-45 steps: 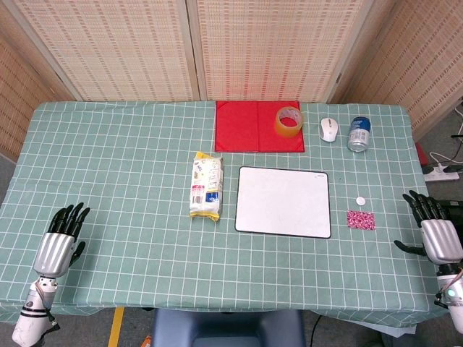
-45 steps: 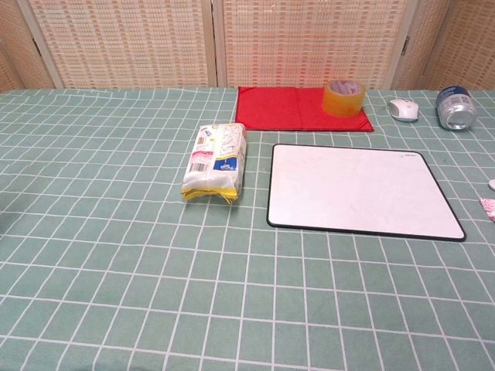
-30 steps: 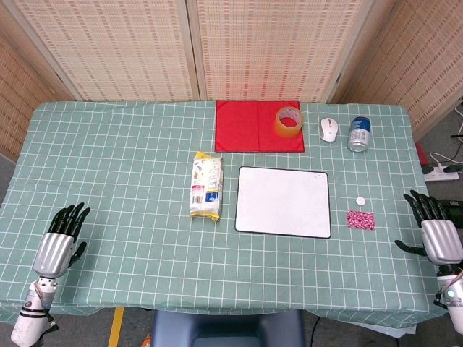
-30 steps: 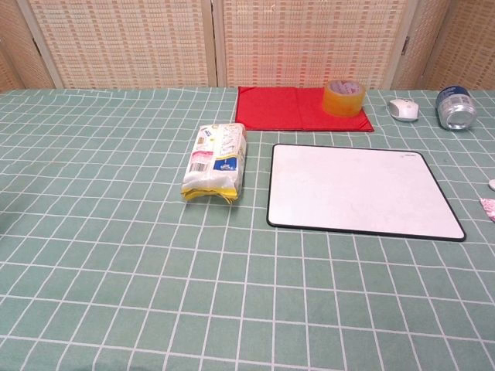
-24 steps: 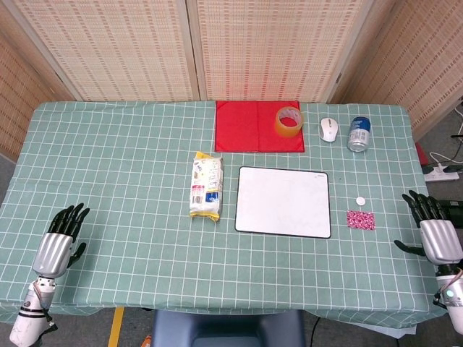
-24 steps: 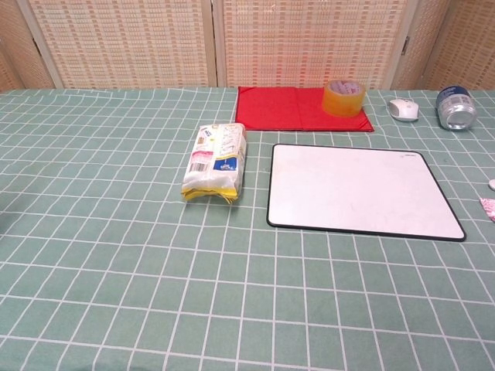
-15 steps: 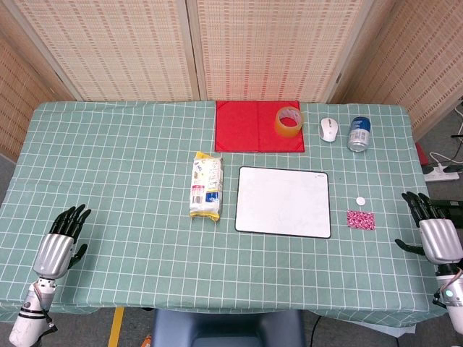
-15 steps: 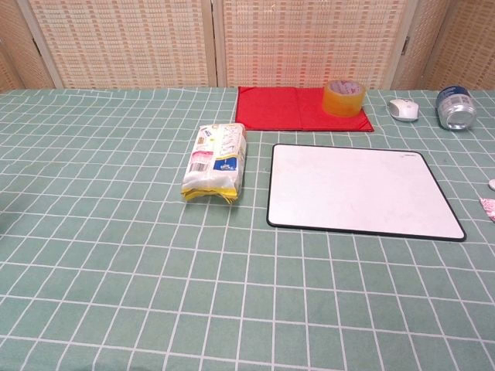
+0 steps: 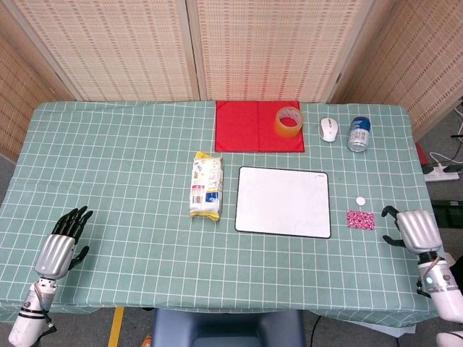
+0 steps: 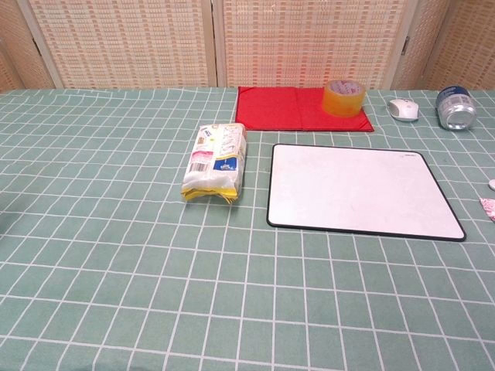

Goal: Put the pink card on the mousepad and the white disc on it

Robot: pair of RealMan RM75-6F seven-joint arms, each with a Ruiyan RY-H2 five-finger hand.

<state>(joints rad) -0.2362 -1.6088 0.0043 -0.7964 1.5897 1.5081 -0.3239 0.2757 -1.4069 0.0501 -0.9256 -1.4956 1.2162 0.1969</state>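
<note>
Right hand (image 9: 414, 228) poised just right of the pink card (image 9: 360, 220), empty, fingers loosely curled toward it; hard to tell how far apart. Left hand (image 9: 60, 245) hovering at the near left of the table (image 9: 108, 166), empty, fingers spread. Card flat on the checked cloth, a little right of the white mousepad (image 9: 283, 202); white disc (image 9: 360, 201) just behind the card, apart from it. Both probably featherlight: card thin, flat, awkward to lift off cloth, likely best pinched at an edge or slid; disc small, hard, likely slippery, best nipped across its rim. Snack packet (image 9: 206, 185) left of the mousepad; red cloth (image 9: 253, 126) with tape roll (image 9: 288, 121), computer mouse (image 9: 328, 129) and can (image 9: 359, 134) behind. Nothing between card and pad.
</note>
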